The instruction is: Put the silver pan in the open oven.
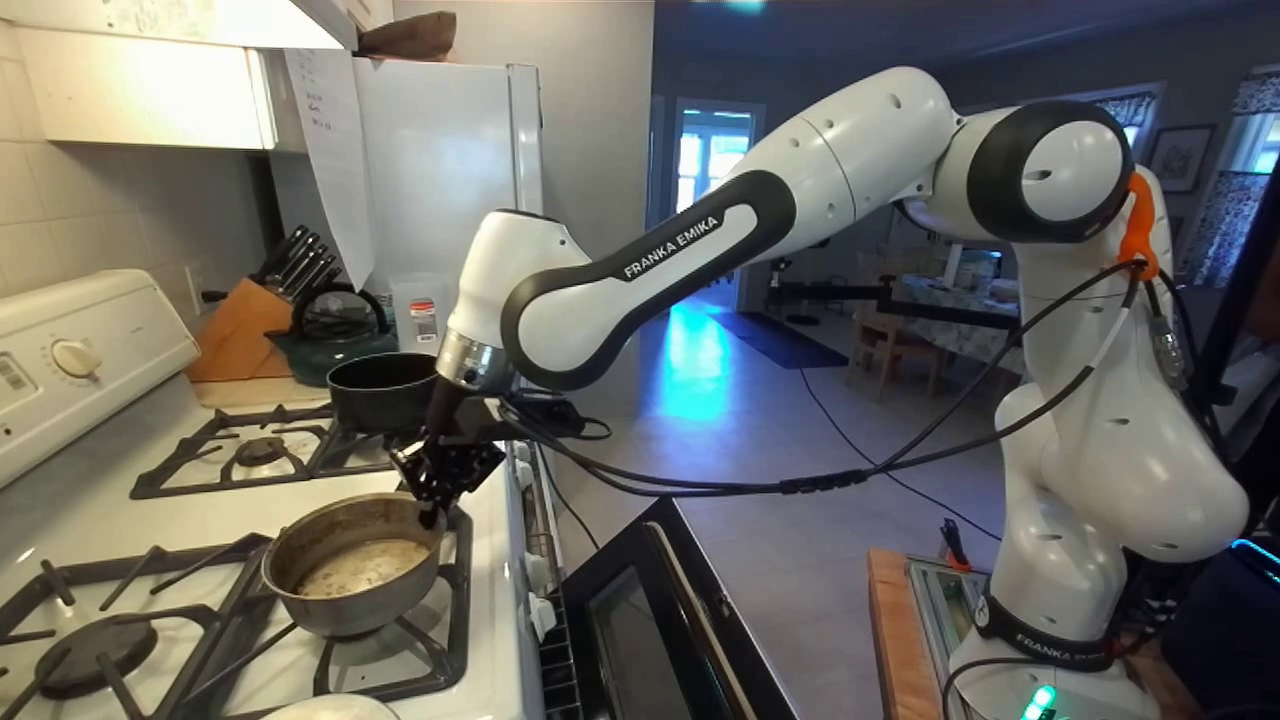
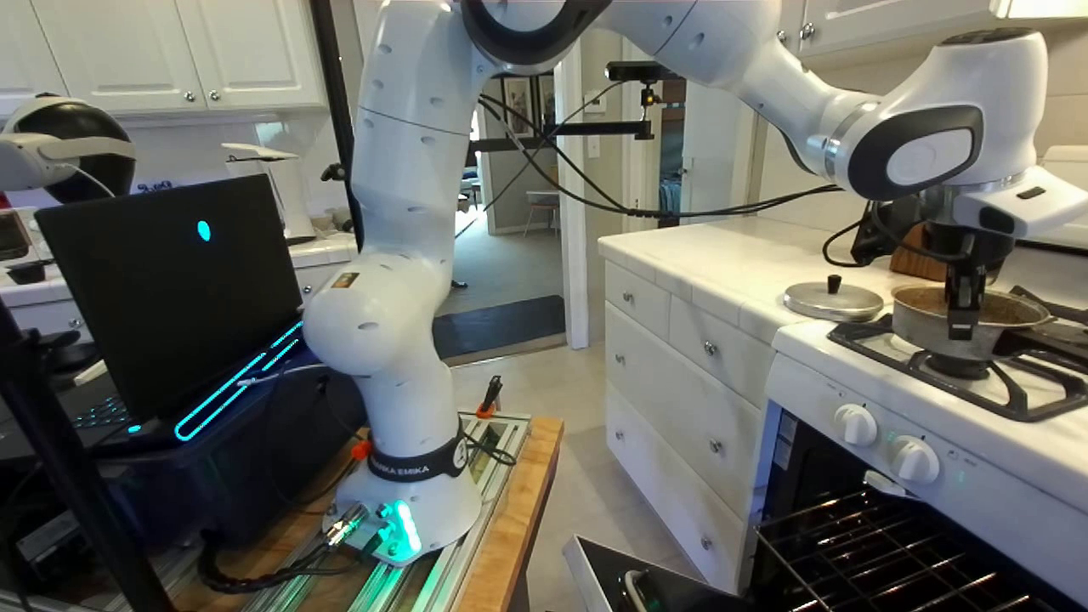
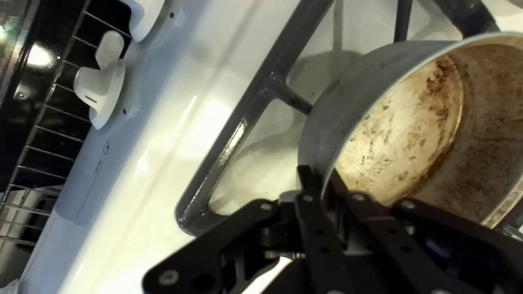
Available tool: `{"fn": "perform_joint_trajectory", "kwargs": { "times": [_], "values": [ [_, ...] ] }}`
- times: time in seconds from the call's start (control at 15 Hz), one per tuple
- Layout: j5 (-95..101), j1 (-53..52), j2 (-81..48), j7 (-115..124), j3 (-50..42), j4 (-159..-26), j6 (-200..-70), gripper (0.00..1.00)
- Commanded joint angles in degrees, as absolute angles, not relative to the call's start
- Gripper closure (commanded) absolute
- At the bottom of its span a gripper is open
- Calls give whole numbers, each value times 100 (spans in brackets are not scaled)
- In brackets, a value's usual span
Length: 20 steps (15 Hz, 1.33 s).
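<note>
Silver pan (image 1: 351, 566), wall (image 3: 341, 104) in pincer (image 3: 321, 175) (clamped)

I'm counting one silver pan (image 1: 350, 572), one black pot (image 1: 378, 398), one lid (image 2: 833, 301), one kettle (image 1: 332, 352), one knife block (image 1: 236, 332), one fridge (image 1: 440, 165), one oven (image 1: 638, 632), one gripper (image 3: 321, 174). Six drawer knobs (image 2: 710, 348), one laptop (image 2: 170, 293), one VR headset (image 2: 70, 155) are showing.

Bluish light (image 1: 692, 362) was reflected on the floor (image 1: 720, 440) beside a dark mat (image 1: 785, 342); windows (image 1: 1268, 150) were hung with patterned curtains (image 1: 1228, 225); white cabinets (image 2: 251, 55) were wall-mounted.
</note>
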<state>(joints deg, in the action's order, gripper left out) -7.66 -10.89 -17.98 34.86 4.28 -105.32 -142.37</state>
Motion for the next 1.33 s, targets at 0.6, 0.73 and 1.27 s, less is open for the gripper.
{"fn": "perform_joint_trajectory", "kwargs": {
  "times": [0.6, 0.73, 1.27],
  "values": [
    [-582, -964, -1316, 3390, 149, -10754, -13285, 98],
    [-523, -937, -1180, 3330, 125, -10874, -13169, 98],
    [-246, -789, -462, 2966, 159, -11475, -12712, 98]
  ]
}}
